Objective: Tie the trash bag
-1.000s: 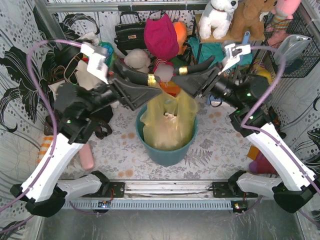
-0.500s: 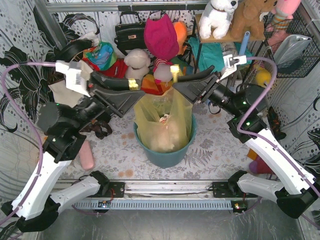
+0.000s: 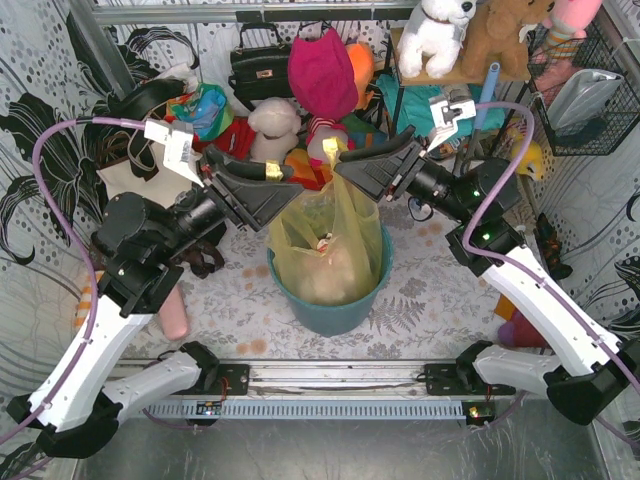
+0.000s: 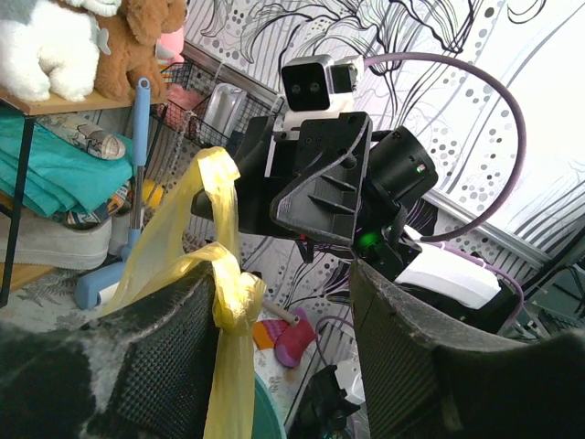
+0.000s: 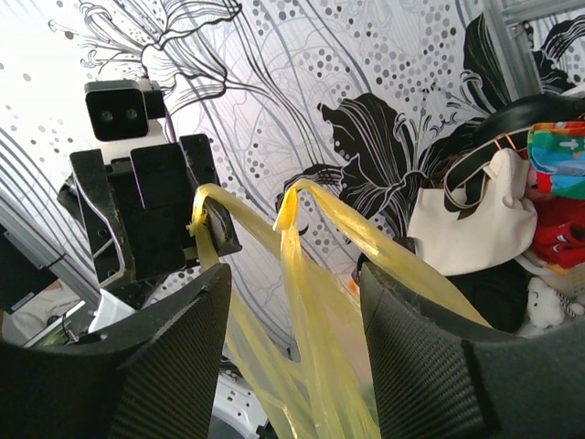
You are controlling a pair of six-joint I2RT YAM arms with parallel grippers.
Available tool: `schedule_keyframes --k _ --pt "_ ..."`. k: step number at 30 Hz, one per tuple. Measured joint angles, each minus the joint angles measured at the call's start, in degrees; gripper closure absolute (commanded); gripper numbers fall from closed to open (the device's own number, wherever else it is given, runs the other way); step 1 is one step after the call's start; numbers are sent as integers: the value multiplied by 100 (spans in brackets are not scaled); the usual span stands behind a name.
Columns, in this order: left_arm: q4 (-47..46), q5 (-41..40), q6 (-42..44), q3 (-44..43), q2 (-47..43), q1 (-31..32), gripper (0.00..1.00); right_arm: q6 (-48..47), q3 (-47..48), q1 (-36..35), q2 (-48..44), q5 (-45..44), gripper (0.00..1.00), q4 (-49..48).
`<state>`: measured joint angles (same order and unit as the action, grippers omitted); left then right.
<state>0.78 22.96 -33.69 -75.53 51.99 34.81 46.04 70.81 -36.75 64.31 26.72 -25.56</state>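
I'm watching the bag (image 3: 325, 240) sitting inside the bin (image 3: 345, 312) in the middle of the table (image 3: 430, 290), its 2 handles stretching up above the rim. From the bin, the left gripper (image 3: 285, 178) is hovering at 11 o'clock and the right gripper (image 3: 338, 158) at 12 o'clock, tips near each other. Both sets of jaws are standing roughly half apart and clamping nothing. In the left wrist view, 1 yellow handle is running up against the inner face of 1 finger (image 4: 137, 357). In the right wrist view, a strand is draping over a finger (image 5: 439, 366) instead of being pinched. Toys (image 3: 440, 30) are crowding the back at 12 o'clock.
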Motion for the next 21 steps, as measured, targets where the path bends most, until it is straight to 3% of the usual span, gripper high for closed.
schedule_keyframes --k 9,21 --pt "157 -120 0 72 -179 0 38 271 210 0 501 492 34 -94" --pt "205 -195 -2 -22 -9 0 41 1198 1012 0 1381 1102 37 -1123"
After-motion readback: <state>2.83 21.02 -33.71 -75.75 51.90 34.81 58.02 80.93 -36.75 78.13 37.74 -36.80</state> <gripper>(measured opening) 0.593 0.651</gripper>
